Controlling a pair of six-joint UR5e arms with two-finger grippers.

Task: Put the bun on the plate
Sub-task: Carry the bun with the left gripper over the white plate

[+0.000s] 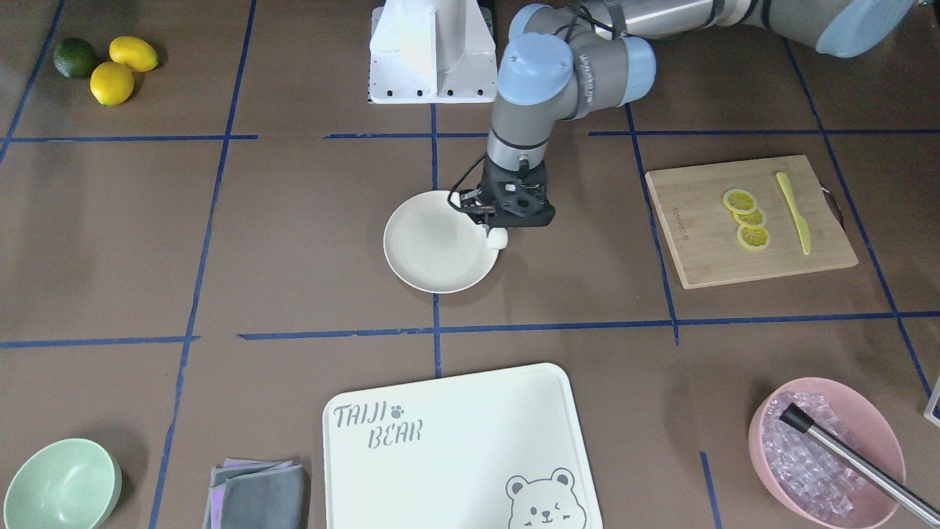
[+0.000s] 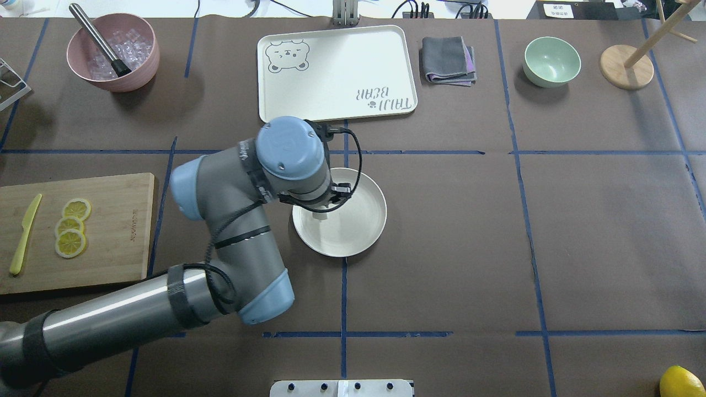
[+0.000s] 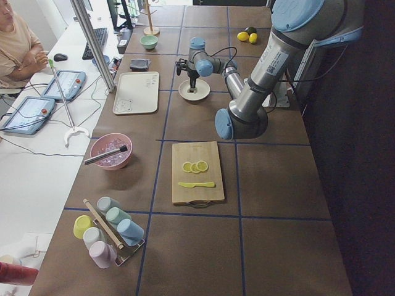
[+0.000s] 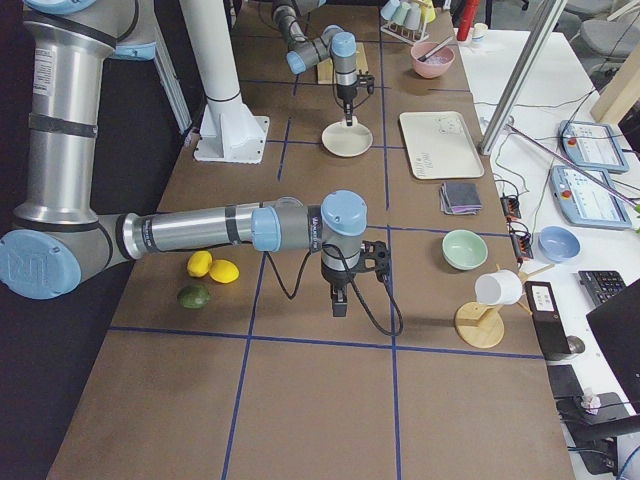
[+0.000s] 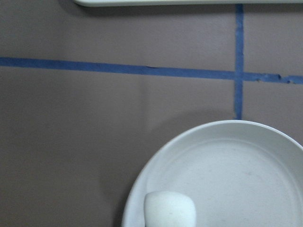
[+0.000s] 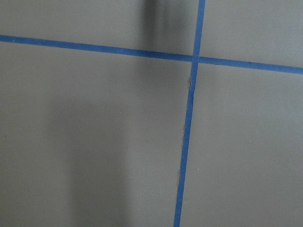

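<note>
Brown paper marked off by blue tape covers the table (image 1: 294,242). The left arm comes across it with its elbow folded and its wrist turned straight down. The left gripper (image 1: 501,226) points at the plate (image 1: 433,250), which spreads from under the tool toward the robot's right. Directly below the tool is the bun (image 1: 498,239), a small, smooth, white, stubby lump with a rounded top. The front-facing view sets it against the plate's rim. From overhead the wrist joint covers most of the tool, and only a sliver of the bun (image 2: 320,216) shows inside the dish. The left wrist view gives the closest look: the bun (image 5: 169,210) sits at the bottom edge over the sloping inner wall of the plate (image 5: 236,175), with a tape cross and the pale edge of a tray (image 5: 156,2) beyond the tool. The fingers clasp the bun, but I cannot tell whether it rests on the plate or hangs just above it. The right arm appears only from the right side camera, stretched out low with its wrist bent down. The right gripper (image 4: 339,300) hangs over bare paper, two lemons (image 4: 212,268) and a lime (image 4: 193,296) lie off to its side, and I cannot tell its state. Its wrist camera shows only paper and crossed tape.
</note>
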